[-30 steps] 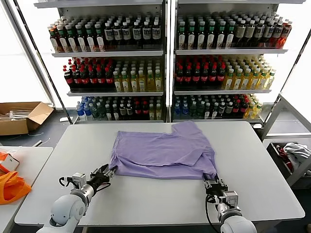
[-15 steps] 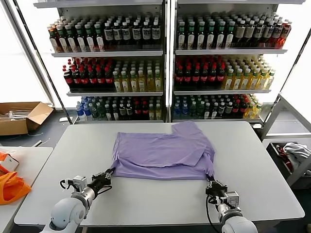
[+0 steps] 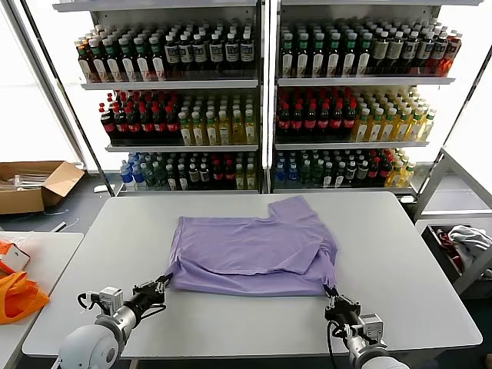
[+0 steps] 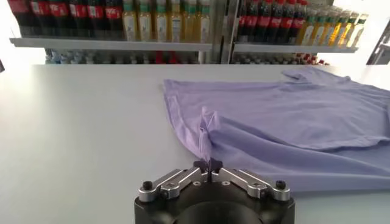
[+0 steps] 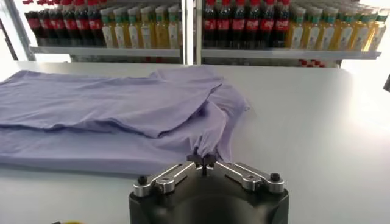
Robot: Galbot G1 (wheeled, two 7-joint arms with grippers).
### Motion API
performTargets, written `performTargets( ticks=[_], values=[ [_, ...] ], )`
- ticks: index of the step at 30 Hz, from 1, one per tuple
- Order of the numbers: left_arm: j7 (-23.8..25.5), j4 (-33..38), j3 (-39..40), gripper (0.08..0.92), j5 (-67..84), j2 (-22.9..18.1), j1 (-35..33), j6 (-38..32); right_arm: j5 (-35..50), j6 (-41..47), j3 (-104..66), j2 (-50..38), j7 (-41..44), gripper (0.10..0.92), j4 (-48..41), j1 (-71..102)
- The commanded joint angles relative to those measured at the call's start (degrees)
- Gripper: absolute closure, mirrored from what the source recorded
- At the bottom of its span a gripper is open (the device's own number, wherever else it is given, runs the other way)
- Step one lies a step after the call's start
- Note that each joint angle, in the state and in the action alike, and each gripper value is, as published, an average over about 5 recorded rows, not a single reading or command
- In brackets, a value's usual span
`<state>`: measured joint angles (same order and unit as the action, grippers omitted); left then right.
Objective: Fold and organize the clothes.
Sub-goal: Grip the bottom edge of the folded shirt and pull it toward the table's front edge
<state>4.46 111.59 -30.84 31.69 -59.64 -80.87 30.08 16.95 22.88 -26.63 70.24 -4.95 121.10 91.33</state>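
The lavender T-shirt (image 3: 254, 246) lies folded on the grey table (image 3: 400, 254), its print hidden. My left gripper (image 3: 163, 282) is shut on the shirt's near left corner. In the left wrist view the gripper (image 4: 208, 163) pinches a bunched fold of the shirt (image 4: 286, 125). My right gripper (image 3: 332, 295) is shut on the near right corner. In the right wrist view the gripper (image 5: 202, 159) holds a gathered bit of the shirt (image 5: 122, 115). Both corners sit low over the table near its front edge.
Shelves of bottles (image 3: 261, 100) stand behind the table. An orange bag (image 3: 19, 296) lies on a side table at the left. A cardboard box (image 3: 34, 184) is on the floor at far left. A bin with grey-white and red cloth (image 3: 465, 242) is at the right.
Both grippers have pulled back toward the table's front edge, dragging the shirt's near edge with them. The shirt has slid nearer and a little to the left.
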Motion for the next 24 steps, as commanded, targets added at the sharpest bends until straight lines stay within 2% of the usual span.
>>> performTargets(
  ticks=[1,10,15,18,24],
  values=[
    [-0.17,8.44,-4.39,0.911,0.44,1.26,-10.75,0.20,0.39,-0.06,-1.23,-0.97,-0.23,0.915,6.05,7.99],
    [-1.09,16.95,-10.01,0.911,2.14,-0.16,-26.34,0.69,-3.28,-0.87,-1.13,0.96,1.27,0.915,10.16,16.81],
    [-0.91,18.48,-11.63,0.911,2.15,-1.31,-28.81,1.27,-4.06,0.04,-0.59,1.17,1.20,0.902,11.37,17.93],
    [-0.58,19.07,-13.06,0.894,4.31,-0.96,-28.67,2.29,-3.85,0.77,-0.92,0.98,1.54,0.841,11.99,17.66],
    [-1.41,18.24,-15.46,0.743,7.57,1.77,-25.01,2.94,-1.93,1.20,-4.25,0.57,2.54,0.668,12.03,14.65]
  ],
)
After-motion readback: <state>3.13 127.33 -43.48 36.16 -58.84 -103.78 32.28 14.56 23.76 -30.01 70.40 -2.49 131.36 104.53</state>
